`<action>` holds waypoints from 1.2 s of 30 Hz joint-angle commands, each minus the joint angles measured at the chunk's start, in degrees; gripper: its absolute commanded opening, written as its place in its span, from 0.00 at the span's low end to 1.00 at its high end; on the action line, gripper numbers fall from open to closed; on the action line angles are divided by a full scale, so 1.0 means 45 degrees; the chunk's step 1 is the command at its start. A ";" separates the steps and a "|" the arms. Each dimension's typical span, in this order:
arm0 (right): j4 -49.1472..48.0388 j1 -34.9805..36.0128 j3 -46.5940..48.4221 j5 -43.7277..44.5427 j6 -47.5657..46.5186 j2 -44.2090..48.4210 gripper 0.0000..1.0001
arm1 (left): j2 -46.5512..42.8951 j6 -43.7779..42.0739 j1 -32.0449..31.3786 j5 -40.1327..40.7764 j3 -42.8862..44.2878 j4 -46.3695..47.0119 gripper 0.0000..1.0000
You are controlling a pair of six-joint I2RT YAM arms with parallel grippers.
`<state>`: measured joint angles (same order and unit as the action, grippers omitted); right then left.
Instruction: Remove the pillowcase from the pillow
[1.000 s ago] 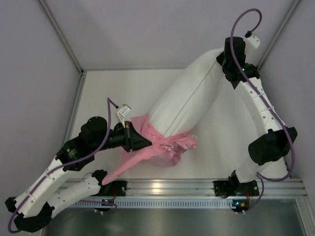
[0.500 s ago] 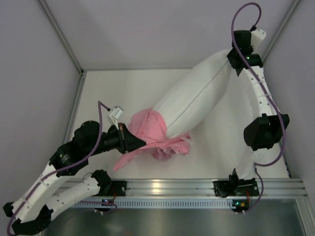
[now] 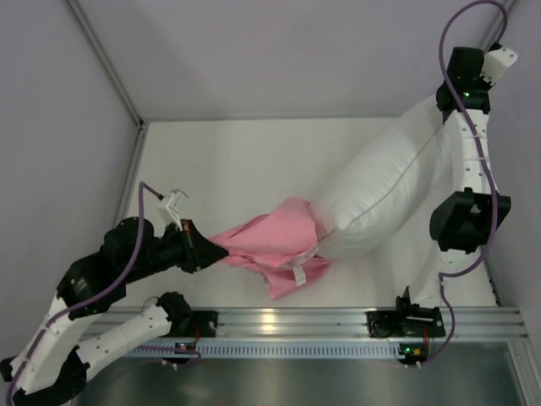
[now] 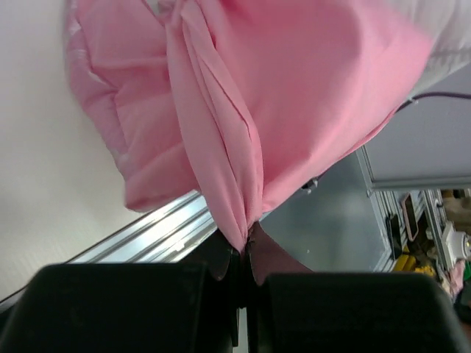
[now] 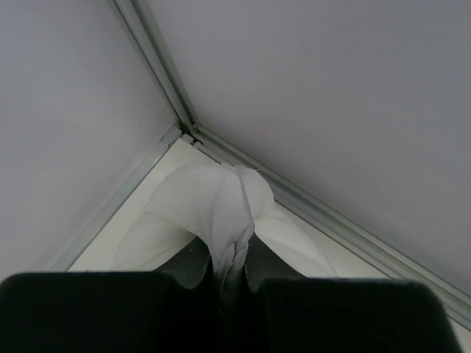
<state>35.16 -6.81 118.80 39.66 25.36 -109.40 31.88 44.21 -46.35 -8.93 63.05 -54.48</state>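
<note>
- Pillow, big, white and plump, slants across the right half of the table. Its upper corner is drawn out toward the far right corner of the enclosure, and its fat lower end sits nearer the middle and the front.
- A seam runs along its length as a thin dark line from the pinched corner down to the rounded end.
- The right gripper has that upper corner. In its wrist view the jaws are pressed together on a bunched fold of white fabric that rises from between the dark fingers.
- The right arm reaches up along the right-hand wall, with its elbow beside the pillow's flank.
- The pillowcase, pink and rumpled, lies stretched between the pillow's lower end and the left gripper.
- Its right edge touches the pillow's rounded end. From above I cannot tell whether that end is still tucked inside the opening or only butts against it.
- The left gripper's jaws are clamped on a gathered pleat of the pink cloth. In the wrist view the fabric narrows to a point just where the fingers meet, then fans out wide beyond them.
- A small white tag shows at the near edge of the pink cloth, just beside the pillow's underside.
- An aluminium rail runs along the front of the table and carries both arm bases. The nearest fold of the pillowcase lies close to it but apart.
- A purple cable loops over the left arm.
</note>
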 commanded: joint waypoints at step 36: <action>-0.6934 0.0732 -1.6339 0.0699 0.3855 1.0363 0.00 | 1.1972 -0.3476 0.8910 0.0149 0.4148 0.3102 0.00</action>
<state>9.54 -4.89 49.69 43.16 40.47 -67.64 83.02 32.05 -8.97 -1.39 72.34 -46.26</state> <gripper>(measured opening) 0.044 0.012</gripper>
